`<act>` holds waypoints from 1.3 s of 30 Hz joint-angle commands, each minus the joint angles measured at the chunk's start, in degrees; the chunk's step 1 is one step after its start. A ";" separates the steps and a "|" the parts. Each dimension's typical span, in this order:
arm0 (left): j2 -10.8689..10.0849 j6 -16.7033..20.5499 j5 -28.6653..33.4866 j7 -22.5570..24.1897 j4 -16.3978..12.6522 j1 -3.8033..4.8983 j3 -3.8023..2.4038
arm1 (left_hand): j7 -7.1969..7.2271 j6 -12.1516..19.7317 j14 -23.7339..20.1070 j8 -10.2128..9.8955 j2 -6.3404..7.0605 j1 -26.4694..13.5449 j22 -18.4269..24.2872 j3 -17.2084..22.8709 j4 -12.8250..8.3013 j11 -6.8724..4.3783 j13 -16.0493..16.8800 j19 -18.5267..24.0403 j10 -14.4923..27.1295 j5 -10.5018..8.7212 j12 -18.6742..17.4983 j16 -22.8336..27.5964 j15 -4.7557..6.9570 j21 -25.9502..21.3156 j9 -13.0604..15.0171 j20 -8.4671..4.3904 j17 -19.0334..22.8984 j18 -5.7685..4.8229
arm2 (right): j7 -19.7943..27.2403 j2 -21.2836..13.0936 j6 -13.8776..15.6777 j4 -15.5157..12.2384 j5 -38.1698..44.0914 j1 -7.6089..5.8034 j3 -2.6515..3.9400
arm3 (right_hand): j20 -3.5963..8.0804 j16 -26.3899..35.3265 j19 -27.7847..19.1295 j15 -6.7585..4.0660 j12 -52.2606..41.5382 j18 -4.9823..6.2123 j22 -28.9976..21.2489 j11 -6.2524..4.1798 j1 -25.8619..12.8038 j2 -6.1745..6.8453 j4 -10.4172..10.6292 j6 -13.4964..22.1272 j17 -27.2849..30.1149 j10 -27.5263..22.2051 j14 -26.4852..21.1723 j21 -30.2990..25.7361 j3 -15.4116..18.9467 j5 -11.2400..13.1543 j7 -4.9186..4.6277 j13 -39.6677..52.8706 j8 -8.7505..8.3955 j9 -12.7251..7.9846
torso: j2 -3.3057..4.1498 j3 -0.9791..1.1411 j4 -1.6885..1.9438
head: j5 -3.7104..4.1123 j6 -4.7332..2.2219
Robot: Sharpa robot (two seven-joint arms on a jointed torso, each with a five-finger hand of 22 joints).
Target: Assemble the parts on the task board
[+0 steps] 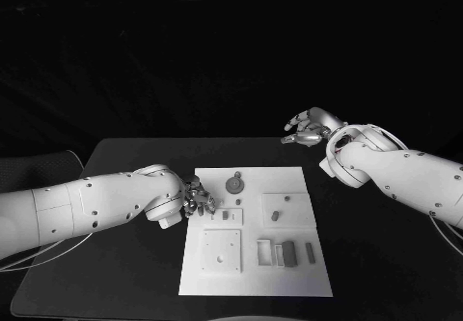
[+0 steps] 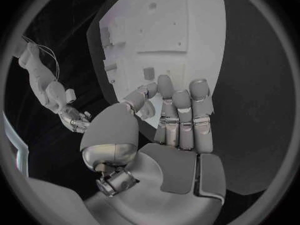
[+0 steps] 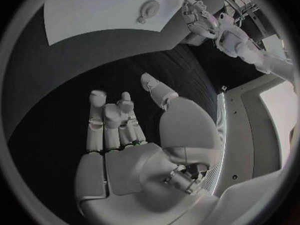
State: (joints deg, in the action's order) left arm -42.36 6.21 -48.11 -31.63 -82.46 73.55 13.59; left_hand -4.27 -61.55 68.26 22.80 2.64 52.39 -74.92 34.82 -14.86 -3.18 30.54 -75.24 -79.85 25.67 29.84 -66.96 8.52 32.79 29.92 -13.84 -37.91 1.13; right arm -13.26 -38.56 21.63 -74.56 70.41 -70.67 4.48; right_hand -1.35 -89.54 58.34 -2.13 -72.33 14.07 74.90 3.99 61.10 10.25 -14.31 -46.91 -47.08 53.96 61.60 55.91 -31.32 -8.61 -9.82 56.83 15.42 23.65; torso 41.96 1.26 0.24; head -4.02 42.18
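The white task board lies in the middle of the black table. On it are a round grey part, small pieces in raised squares, and several grey bars near the front right. My left hand hovers at the board's left edge with its fingers bent down and nothing seen between them; its palm is bare, and a small part lies just beyond its fingertips. My right hand hangs raised past the board's far right corner, fingers loosely spread, holding nothing.
Black table surrounds the board, with room at the left, the right and behind. A square plate with a hole sits at the board's front left. The right wrist view shows the board and my left hand far off.
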 commanded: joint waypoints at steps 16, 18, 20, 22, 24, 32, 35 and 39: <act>0.30 -2.17 -2.44 -0.74 0.06 -0.25 0.00 | 2.26 -5.51 -0.16 0.46 0.03 0.58 -1.42 -0.11 0.50 -0.55 0.45 0.03 0.34 -0.88 1.12 -1.06 0.76 1.17 2.87 -0.61 -0.05 1.44 | 0.30 0.08 -1.31 -0.02 0.08 0.02 0.02 | 0.18 0.21 -0.04 0.08 0.19 0.93 0.56 0.05 -0.08 -0.39 0.07 0.36 0.10 -0.55 -0.33 -0.11 0.19 -0.12 -0.63 -0.11 -0.02 -0.10 | 0.01 -0.02 -0.03 | 0.07 0.15; 0.39 -2.14 -2.49 -0.76 0.19 -0.26 0.00 | 2.26 -5.50 -0.18 0.45 0.00 0.56 -1.42 -0.11 0.54 -0.55 0.47 0.06 0.37 -0.94 1.16 -1.10 0.77 1.22 2.89 -0.62 -0.03 1.44 | 0.30 0.08 -1.34 -0.03 0.08 0.02 0.02 | 0.18 0.21 -0.04 0.08 0.19 0.93 0.56 0.05 -0.09 -0.39 0.08 0.36 0.10 -0.56 -0.33 -0.11 0.19 -0.12 -0.63 -0.12 -0.02 -0.10 | 0.03 0.00 -0.01 | 0.09 0.21; 0.48 -2.44 -2.87 -0.82 0.28 -0.30 0.00 | 2.27 -5.51 -0.22 0.44 -0.06 0.51 -1.40 -0.14 0.61 -0.56 0.52 0.13 0.44 -1.23 1.30 -1.20 0.78 1.37 2.95 -0.64 0.02 1.43 | 0.32 0.12 -1.34 -0.03 0.08 0.02 0.02 | 0.17 0.22 -0.05 0.08 0.19 0.93 0.56 0.06 -0.09 -0.39 0.08 0.37 0.11 -0.57 -0.34 -0.12 0.19 -0.12 -0.64 -0.12 -0.02 -0.11 | 0.03 -0.01 -0.01 | 0.18 0.24; 0.58 -2.68 -3.42 -0.84 0.37 -0.41 0.00 | 2.27 -5.51 -0.24 0.43 -0.12 0.53 -1.40 -0.12 0.62 -0.56 0.53 0.16 0.47 -1.30 1.34 -1.23 0.79 1.42 2.97 -0.66 0.03 1.43 | 0.32 0.12 -1.33 -0.03 0.08 0.02 0.02 | 0.17 0.22 -0.06 0.08 0.19 0.93 0.56 0.06 -0.10 -0.38 0.09 0.38 0.11 -0.58 -0.35 -0.12 0.19 -0.12 -0.64 -0.13 -0.03 -0.11 | 0.03 -0.01 -0.04 | 0.42 0.24; 0.71 -2.74 -3.42 -0.89 0.54 -0.63 0.00 | 2.27 -5.50 -0.25 0.42 -0.15 0.57 -1.40 -0.10 0.60 -0.56 0.55 0.18 0.50 -1.35 1.37 -1.25 0.79 1.47 2.99 -0.68 0.05 1.44 | 0.32 0.12 -1.34 -0.03 0.08 0.02 0.02 | 0.16 0.22 -0.06 0.09 0.19 0.93 0.56 0.06 -0.11 -0.38 0.09 0.38 0.11 -0.59 -0.36 -0.13 0.19 -0.13 -0.64 -0.13 -0.03 -0.11 | 0.04 0.00 -0.04 | 0.40 0.25; 0.87 -2.78 -3.43 -0.96 0.93 -1.05 0.00 | 2.26 -5.49 -0.30 0.39 -0.23 0.50 -1.38 -0.15 0.66 -0.56 0.59 0.27 0.61 -1.74 1.52 -1.37 0.81 1.66 3.07 -0.70 0.13 1.42 | 0.30 0.08 -1.36 -0.05 0.08 0.02 0.02 | 0.15 0.22 -0.08 0.10 0.19 0.93 0.57 0.07 -0.12 -0.38 0.12 0.40 0.11 -0.63 -0.39 -0.15 0.19 -0.13 -0.65 -0.15 -0.03 -0.13 | 0.06 0.03 -0.08 | 0.35 0.56; 0.89 -2.55 -3.43 -0.99 1.00 -1.11 0.00 | 2.27 -5.51 -0.31 0.39 -0.23 0.46 -1.38 -0.20 0.70 -0.57 0.63 0.31 0.64 -2.00 1.62 -1.46 0.82 1.78 3.12 -0.72 0.17 1.41 | 0.30 0.07 -1.33 -0.05 0.08 0.02 0.02 | 0.15 0.23 -0.09 0.10 0.19 0.93 0.57 0.07 -0.13 -0.38 0.12 0.41 0.11 -0.64 -0.40 -0.15 0.19 -0.13 -0.65 -0.15 -0.03 -0.13 | 0.08 0.06 -0.09 | 0.39 0.56; 0.94 -2.62 -3.43 -0.97 1.04 -1.14 0.00 | 2.29 -5.53 -0.33 0.38 -0.27 0.38 -1.37 -0.26 0.80 -0.59 0.68 0.37 0.68 -2.43 1.78 -1.59 0.84 1.95 3.19 -0.75 0.23 1.41 | 0.30 0.05 -1.35 -0.08 0.08 0.02 0.02 | 0.14 0.23 -0.10 0.10 0.19 0.93 0.57 0.08 -0.14 -0.38 0.14 0.41 0.12 -0.65 -0.41 -0.16 0.19 -0.13 -0.66 -0.16 -0.04 -0.14 | 0.04 0.02 -0.05 | 0.39 0.63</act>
State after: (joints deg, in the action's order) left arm -41.56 4.22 -51.18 -32.49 -81.44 72.54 13.56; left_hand -4.08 -61.74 68.25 22.79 2.56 52.48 -74.94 34.54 -14.34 -3.60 31.19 -75.02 -79.46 23.45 31.28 -68.36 8.90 34.45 30.40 -14.43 -37.71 1.11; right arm -13.24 -38.52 20.91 -74.56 70.41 -70.67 4.48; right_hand -1.48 -89.54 58.23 -2.12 -72.33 14.07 74.90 4.19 61.10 10.25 -14.31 -46.79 -47.03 53.74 61.59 55.91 -31.32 -8.61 -9.72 56.73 15.42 23.57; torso 42.02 1.29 0.16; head -3.63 42.76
